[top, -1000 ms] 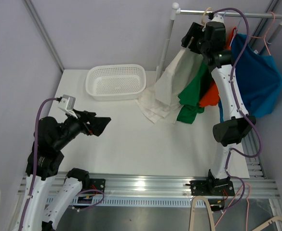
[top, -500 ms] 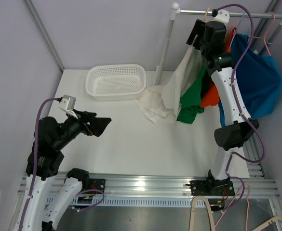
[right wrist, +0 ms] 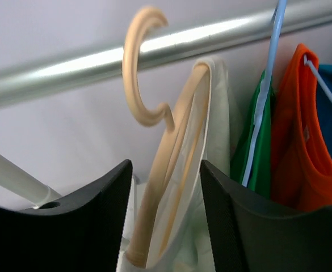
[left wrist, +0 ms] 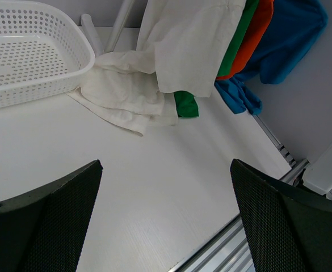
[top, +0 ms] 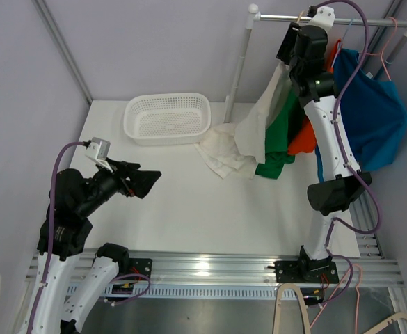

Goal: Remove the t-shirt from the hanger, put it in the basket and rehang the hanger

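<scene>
**Right fingers around the hanger at the rail, grip not yet made**

The white t-shirt (right wrist: 218,107) hangs on a beige hanger (right wrist: 154,215) at the left end of the rail (right wrist: 69,69), in the far right corner of the table (top: 189,209). From above I see its cloth (top: 262,118) falling down toward the table.

The right gripper (right wrist: 164,167) is raised up to the rail and the hanger stands between its two fingers. The fingers are partly open. On the left side a gap shows between finger and hanger. On the other side I cannot tell if the finger touches the shirt. I judge that nothing is gripped yet.

The hanger runs from its hook, which crosses the rail, straight down between the fingers, nearly edge-on to the wrist camera. So closing should catch its neck. The right arm is clearly the nearer one.

The left gripper (left wrist: 166,170) is held high over the near left of the table, fully open and with nothing in it, well apart from the shirt.

Just beside the white shirt hang a green shirt (right wrist: 257,164), an orange shirt (right wrist: 293,130) and a blue shirt (top: 373,118).

The white basket (top: 167,98) at the far side holds nothing. A heap of white cloth (top: 220,149) lies just beside it, below the shirt. I cannot tell if it belongs to the shirt.
</scene>
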Robot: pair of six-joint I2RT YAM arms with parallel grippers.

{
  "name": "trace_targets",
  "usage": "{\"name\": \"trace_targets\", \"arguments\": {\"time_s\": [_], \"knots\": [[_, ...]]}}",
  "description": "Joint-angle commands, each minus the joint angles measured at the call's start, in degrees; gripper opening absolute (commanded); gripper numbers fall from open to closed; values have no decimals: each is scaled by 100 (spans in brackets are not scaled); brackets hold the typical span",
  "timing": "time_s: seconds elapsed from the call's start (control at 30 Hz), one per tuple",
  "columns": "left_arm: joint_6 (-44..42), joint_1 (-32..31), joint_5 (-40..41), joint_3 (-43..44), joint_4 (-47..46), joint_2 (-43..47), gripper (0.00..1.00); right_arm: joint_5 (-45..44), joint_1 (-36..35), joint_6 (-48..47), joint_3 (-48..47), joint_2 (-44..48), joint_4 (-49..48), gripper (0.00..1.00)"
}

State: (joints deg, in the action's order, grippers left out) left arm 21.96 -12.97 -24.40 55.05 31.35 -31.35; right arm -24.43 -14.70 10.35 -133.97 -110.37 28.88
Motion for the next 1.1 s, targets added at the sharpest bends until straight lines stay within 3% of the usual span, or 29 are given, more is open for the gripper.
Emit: {"name": "trace_targets", "arguments": {"time_s": [0.0, 0.03, 0.1, 0.2, 0.7, 0.83, 0.93, 1.07], "knots": [[-77, 49, -73, -47, -156, 6, 99, -115, 46, -103, -646, -248, -33, 54], [-77, 49, -73, -55, -156, -2, 100, -98, 55, -112, -787, -283, -6, 47], [-77, 49, -73, -47, -156, -11, 100, -89, 72, -156, -780, -301, -40, 45], [-69, 49, -82, -38, -156, -46, 100, -45, 125, -52, -780, -345, 11, 58], [-77, 49, -56, -55, -156, -55, 99, 570, 354, 318, -270, -248, -208, 68], [-77, 49, -65, -47, -138, -64, 100, 746, 406, 459, -287, -345, -155, 68], [-77, 49, -73, -38, -138, -73, 99, 808, 424, 494, -296, -371, -146, 58], [-86, 49, -82, -38, -147, -64, 99, 764, 424, 494, -375, -407, -85, 57]]}}
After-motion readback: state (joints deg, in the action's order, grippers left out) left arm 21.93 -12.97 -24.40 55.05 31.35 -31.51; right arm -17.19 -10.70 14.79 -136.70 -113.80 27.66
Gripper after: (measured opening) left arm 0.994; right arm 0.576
